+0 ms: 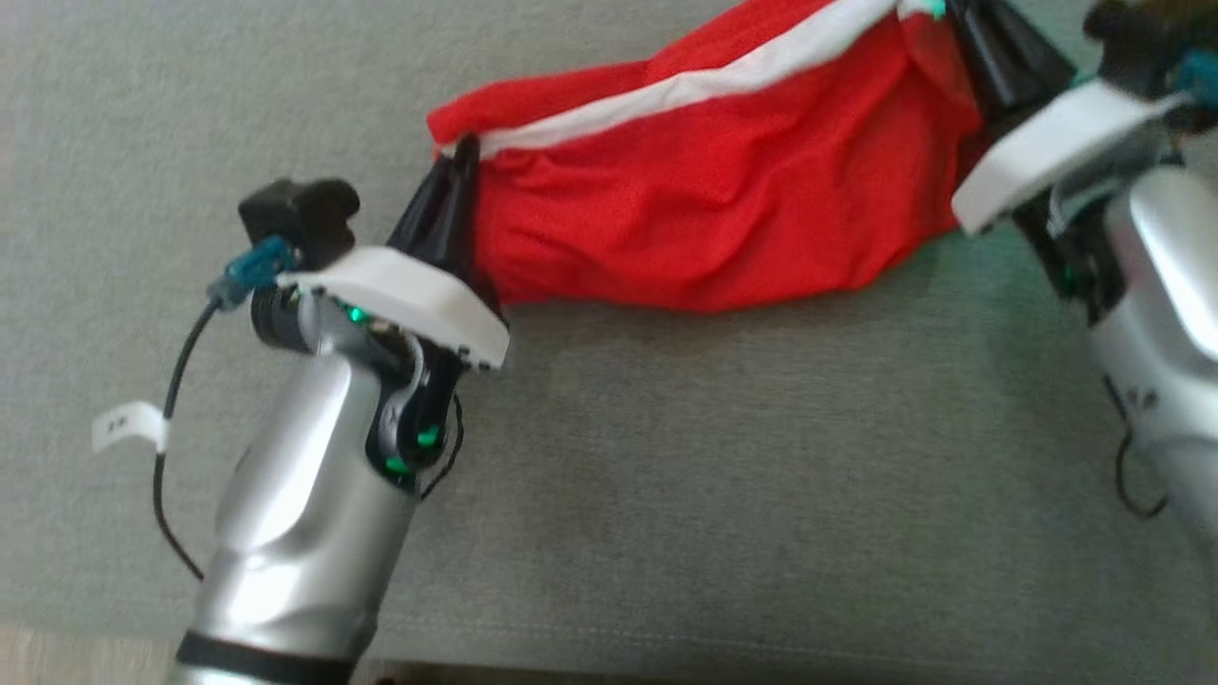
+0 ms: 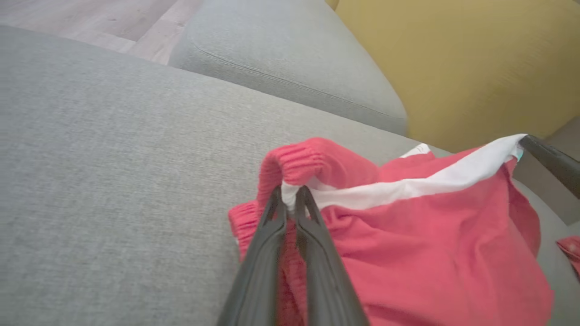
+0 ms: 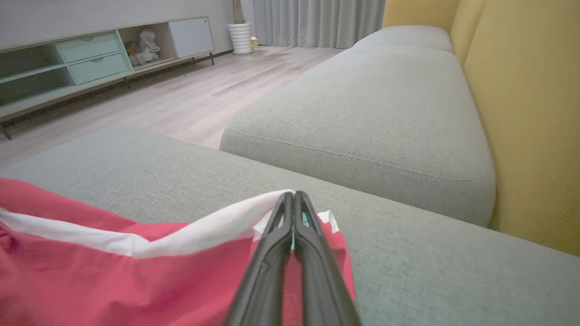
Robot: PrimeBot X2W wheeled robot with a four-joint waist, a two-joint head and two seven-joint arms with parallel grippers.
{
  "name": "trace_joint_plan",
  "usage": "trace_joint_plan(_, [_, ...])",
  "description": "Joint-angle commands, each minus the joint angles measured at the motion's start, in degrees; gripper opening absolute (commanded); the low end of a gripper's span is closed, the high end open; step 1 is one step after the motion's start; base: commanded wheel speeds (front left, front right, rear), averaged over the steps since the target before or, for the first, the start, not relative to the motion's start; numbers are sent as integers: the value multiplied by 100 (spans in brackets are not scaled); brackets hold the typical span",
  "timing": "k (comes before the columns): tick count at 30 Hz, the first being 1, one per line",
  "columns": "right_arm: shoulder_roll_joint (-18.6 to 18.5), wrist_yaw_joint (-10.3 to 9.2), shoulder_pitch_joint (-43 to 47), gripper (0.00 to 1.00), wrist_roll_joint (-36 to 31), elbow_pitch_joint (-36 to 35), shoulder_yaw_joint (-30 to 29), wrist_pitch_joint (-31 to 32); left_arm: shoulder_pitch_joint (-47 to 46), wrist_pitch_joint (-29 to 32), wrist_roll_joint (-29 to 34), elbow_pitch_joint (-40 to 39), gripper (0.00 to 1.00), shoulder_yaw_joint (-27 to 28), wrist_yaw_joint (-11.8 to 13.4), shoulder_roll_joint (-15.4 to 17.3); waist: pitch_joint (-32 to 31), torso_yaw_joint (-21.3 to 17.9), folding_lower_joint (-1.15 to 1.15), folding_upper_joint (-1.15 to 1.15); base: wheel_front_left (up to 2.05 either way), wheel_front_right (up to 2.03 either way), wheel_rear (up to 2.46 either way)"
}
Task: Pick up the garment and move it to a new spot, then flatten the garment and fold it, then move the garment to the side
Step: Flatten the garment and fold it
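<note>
Grip on both ends: your left pincer [image 2: 290, 194] was closed narrow on the garment [image 1: 714, 190], its tips nipping the ribbed waistband right where the white stripe [image 1: 685, 88] began. Your right pincer [image 3: 293, 195] was pressed fully together on the other end of that stripe, at the cloth's corner. Between the two the red garment was strung out, left end nearer you, right end farther and higher, the stripe running along its top edge and the loose cloth sagging in folds below. You could not tell whether the lowest fold touched the grey sofa seat [image 1: 666, 495] under it. Beyond your right pincer lay a second grey cushion [image 3: 385, 113], with the yellow backrest [image 3: 534, 113] along its right. Farther left were wooden floor [image 3: 181, 99], a low cabinet [image 3: 90, 54] and curtains [image 3: 317, 18].
</note>
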Motion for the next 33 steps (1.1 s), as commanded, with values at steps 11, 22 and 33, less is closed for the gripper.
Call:
trace_joint_plan(11, [-170, 39, -1324, 0, 673, 1530, 1199, -519, -760, -298, -630, 863, 25, -444, -290, -12, 386, 416, -1, 0, 0, 0, 0])
trace_joint_plan(22, [-64, 39, -1416, 100, 929, 1612, 1261, -1296, -673, -963, -551, 912, 100, -852, 186, 104, 246, 181, -1, 0, 0, 0, 0])
trace_joint_plan(33, [485, 39, 689, 100, -744, -530, -1141, -1302, 225, -1082, 917, -869, 100, 100, 921, 387, -139, -366, -1, 0, 0, 0, 0])
